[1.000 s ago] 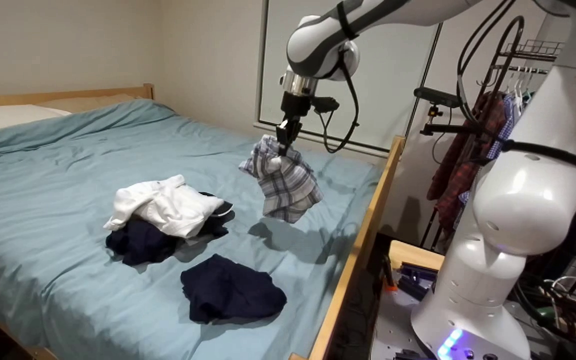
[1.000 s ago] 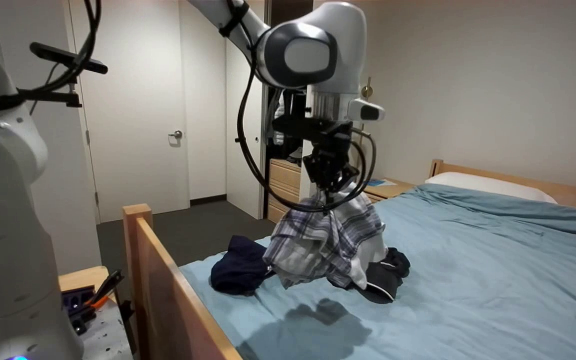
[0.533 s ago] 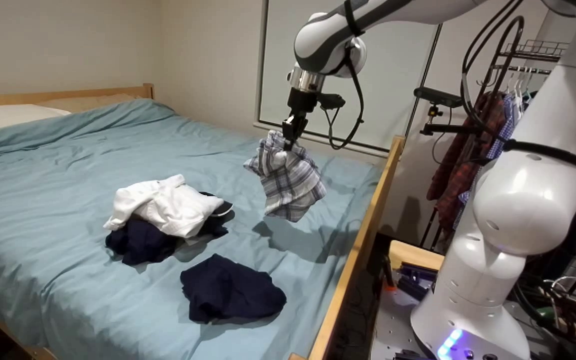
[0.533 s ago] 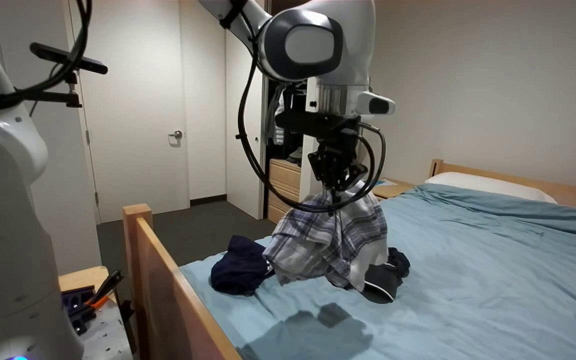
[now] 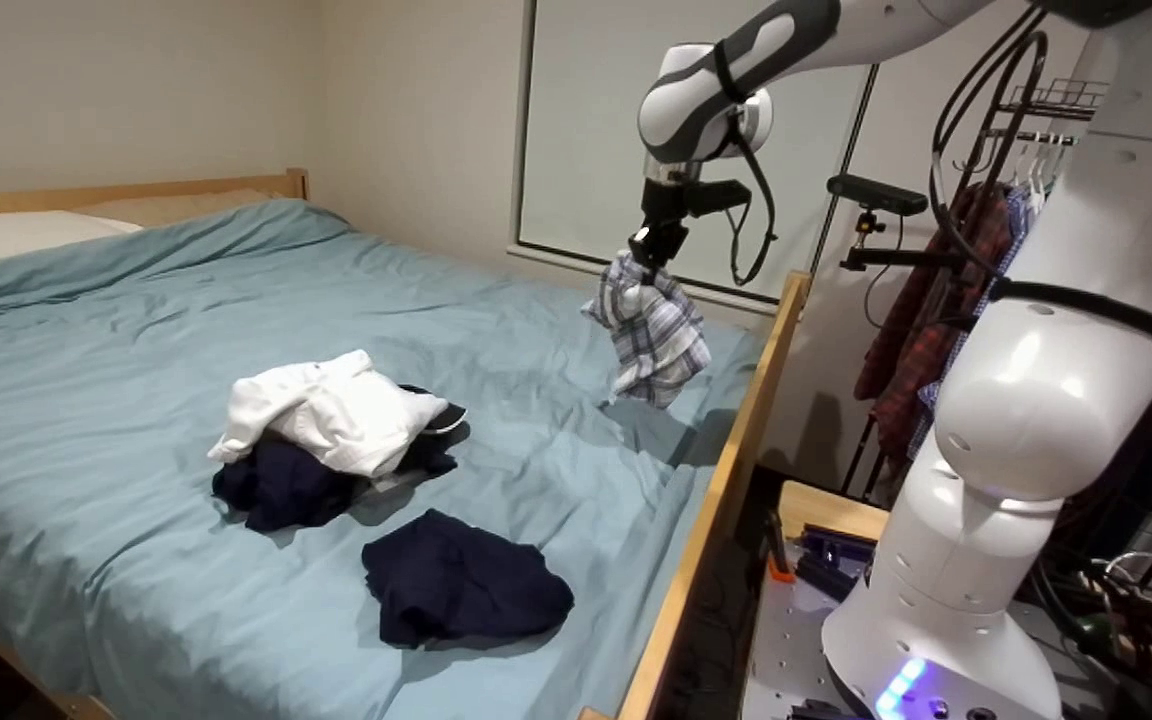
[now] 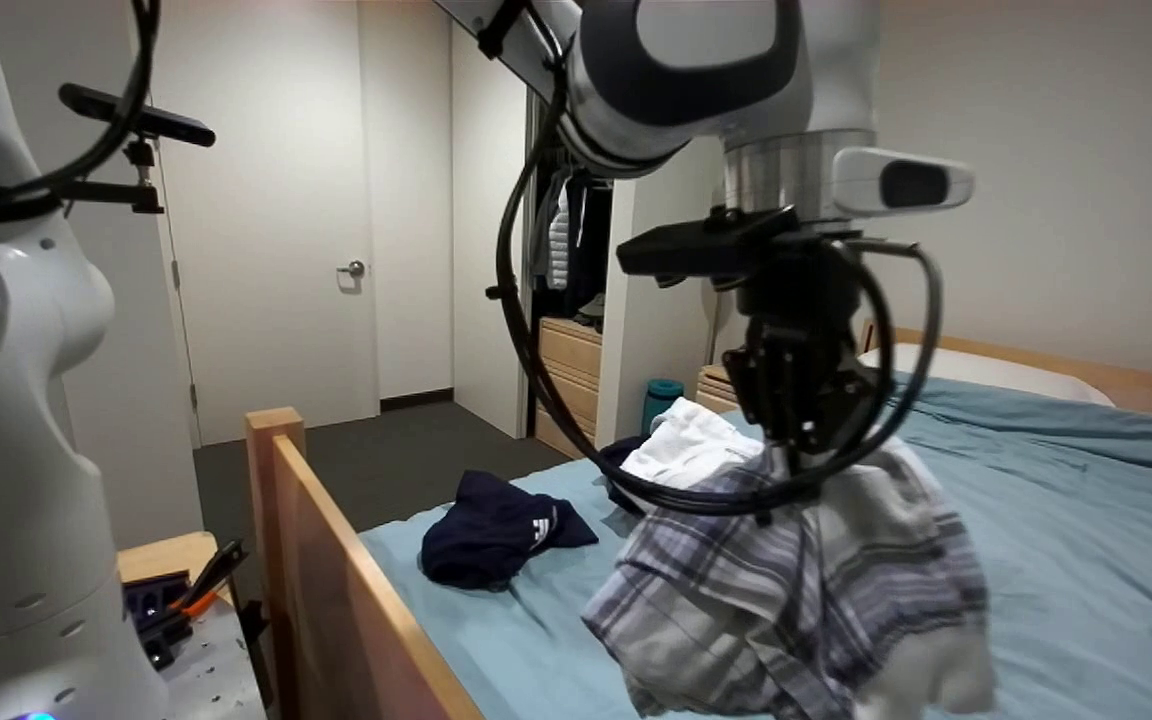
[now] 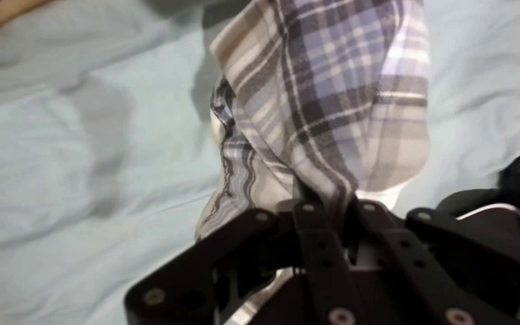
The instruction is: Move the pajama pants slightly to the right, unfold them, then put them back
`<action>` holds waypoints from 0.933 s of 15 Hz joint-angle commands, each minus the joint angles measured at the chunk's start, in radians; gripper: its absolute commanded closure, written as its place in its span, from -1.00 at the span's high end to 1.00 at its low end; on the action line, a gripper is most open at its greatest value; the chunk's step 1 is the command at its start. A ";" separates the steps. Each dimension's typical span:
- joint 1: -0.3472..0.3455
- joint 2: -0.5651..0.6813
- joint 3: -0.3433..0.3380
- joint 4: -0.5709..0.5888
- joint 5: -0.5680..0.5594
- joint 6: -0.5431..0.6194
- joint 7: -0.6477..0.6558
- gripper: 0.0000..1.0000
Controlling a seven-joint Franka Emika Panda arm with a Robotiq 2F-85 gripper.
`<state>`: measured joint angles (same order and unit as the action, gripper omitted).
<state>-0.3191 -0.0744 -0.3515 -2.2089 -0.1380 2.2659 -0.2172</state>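
One plaid garment (image 5: 650, 335), one white garment (image 5: 336, 412), at least two navy bundles (image 5: 466, 580)

The white garment (image 5: 336, 405) lies over dark-blue cloth (image 5: 286, 487) and white-edged black cloth (image 5: 448, 416); a navy garment (image 5: 466, 580) lies near it.

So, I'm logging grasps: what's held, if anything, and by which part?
Pajama pants, by a bunched fold near the top as they hang; waistband or leg, unclear.

No words or numbers can be read, and the one sign that shows is a small white barred emblem (image 6: 541, 530) on a crumpled navy garment (image 6: 478, 545) in an exterior view, its detail too small to make out.
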 commanded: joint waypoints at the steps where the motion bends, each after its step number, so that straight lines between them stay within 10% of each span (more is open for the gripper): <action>1: -0.062 0.035 -0.039 0.096 -0.099 0.015 0.119 -0.94; 14: -0.035 0.209 -0.029 0.027 -0.262 0.157 0.441 -0.94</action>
<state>-0.3727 0.0485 -0.3925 -2.1583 -0.3327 2.3629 0.0949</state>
